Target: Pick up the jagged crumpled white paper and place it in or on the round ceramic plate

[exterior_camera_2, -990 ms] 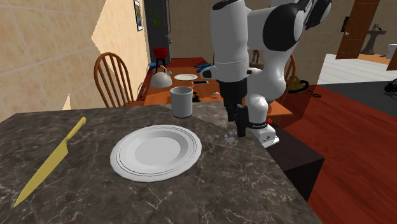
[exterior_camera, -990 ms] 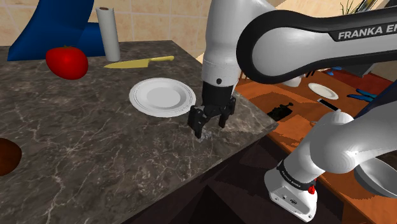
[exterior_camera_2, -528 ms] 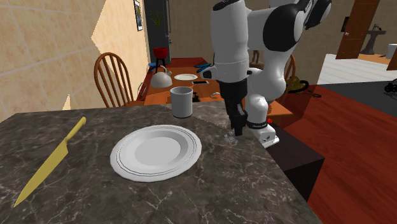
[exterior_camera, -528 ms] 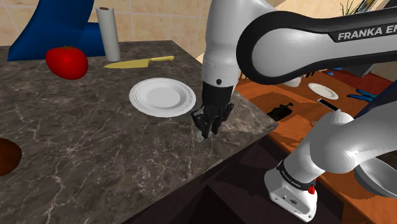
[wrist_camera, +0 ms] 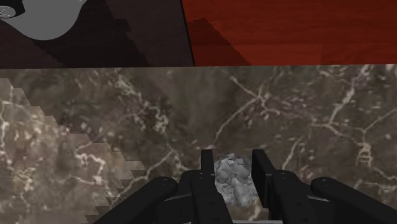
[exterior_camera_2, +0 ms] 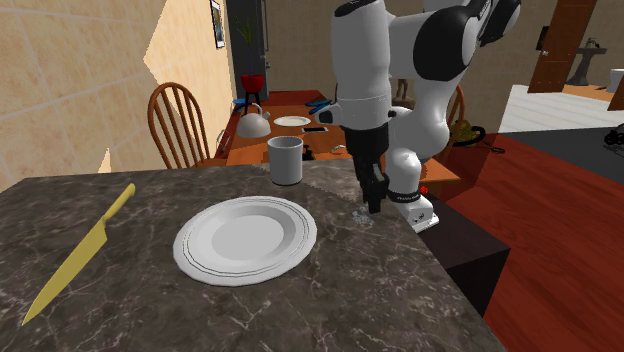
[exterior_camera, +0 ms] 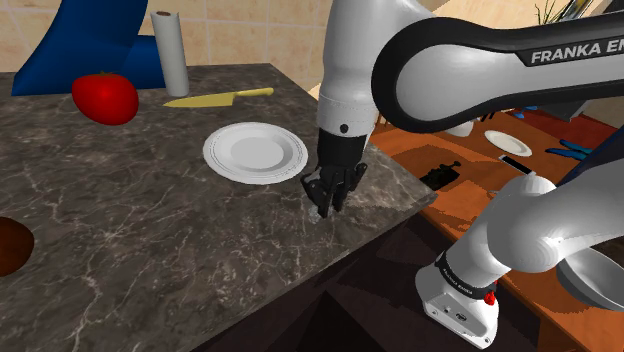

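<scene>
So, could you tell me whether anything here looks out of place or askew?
Nothing stands out: the plate and knife lie flat, and the gripper clasps the crumpled paper near the edge of the counter.

At centre frame the black gripper [exterior_camera: 326, 206] points down at the marble counter [exterior_camera: 150, 250], fingers drawn close together, just right of the white plate [exterior_camera: 255, 152]. Toward the upper left are a yellow knife [exterior_camera: 218, 97], a red tomato [exterior_camera: 104, 97] and an upright paper roll [exterior_camera: 170, 52]
</scene>
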